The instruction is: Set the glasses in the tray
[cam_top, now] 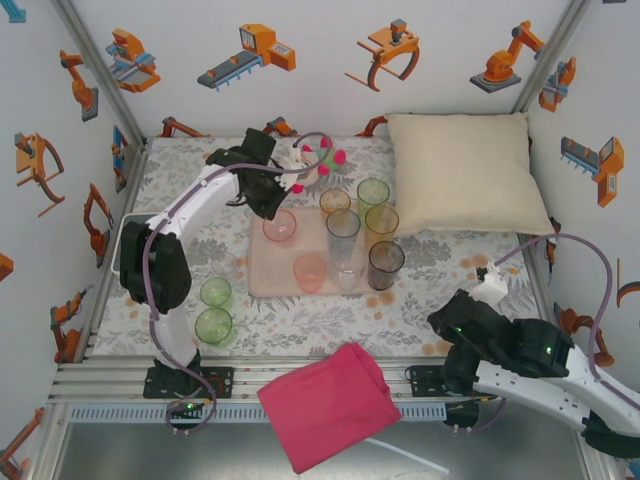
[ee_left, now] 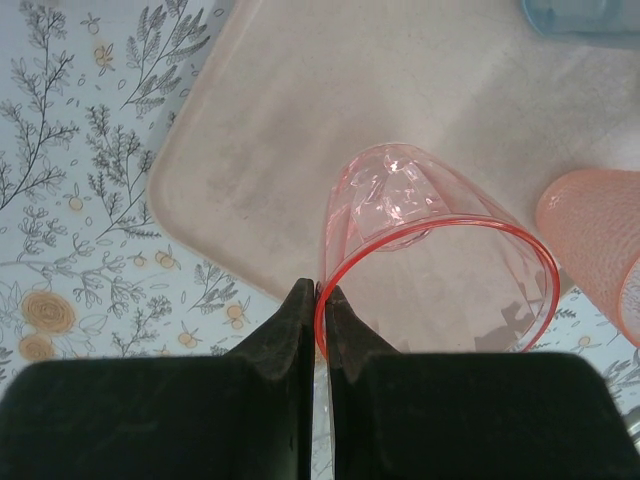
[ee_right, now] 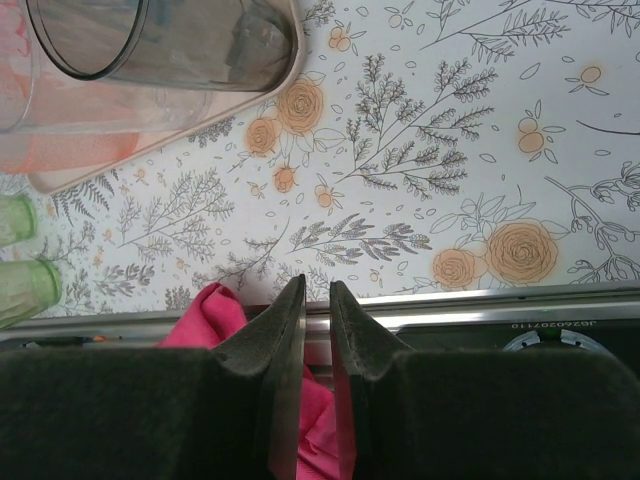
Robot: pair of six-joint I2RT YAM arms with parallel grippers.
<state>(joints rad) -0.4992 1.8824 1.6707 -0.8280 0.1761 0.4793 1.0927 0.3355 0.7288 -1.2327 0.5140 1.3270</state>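
Note:
My left gripper [cam_top: 272, 208] [ee_left: 322, 295] is shut on the near rim of a pink glass [cam_top: 280, 226] [ee_left: 430, 250], which it holds tilted over the far left corner of the pale pink tray [cam_top: 268, 272] [ee_left: 300, 120]. Several glasses stand in the tray: a salmon one [cam_top: 310, 270] [ee_left: 590, 240], clear ones [cam_top: 343, 225], a smoky grey one [cam_top: 386, 262] [ee_right: 160, 40], a yellow one [cam_top: 381, 222]. Two green glasses [cam_top: 215, 292] [ee_right: 25, 290] stand on the table left of the tray. My right gripper [cam_top: 447, 322] [ee_right: 317, 290] hangs over the near table edge, its jaws a narrow gap apart with nothing between them.
A crumpled pink cloth [cam_top: 328, 405] [ee_right: 210, 310] lies over the near metal rail. A cream pillow [cam_top: 465, 170] fills the far right corner. A small toy [cam_top: 320, 160] lies at the back, behind the tray. A green glass [cam_top: 373, 192] and an orange glass [cam_top: 335, 201] stand at the tray's far edge.

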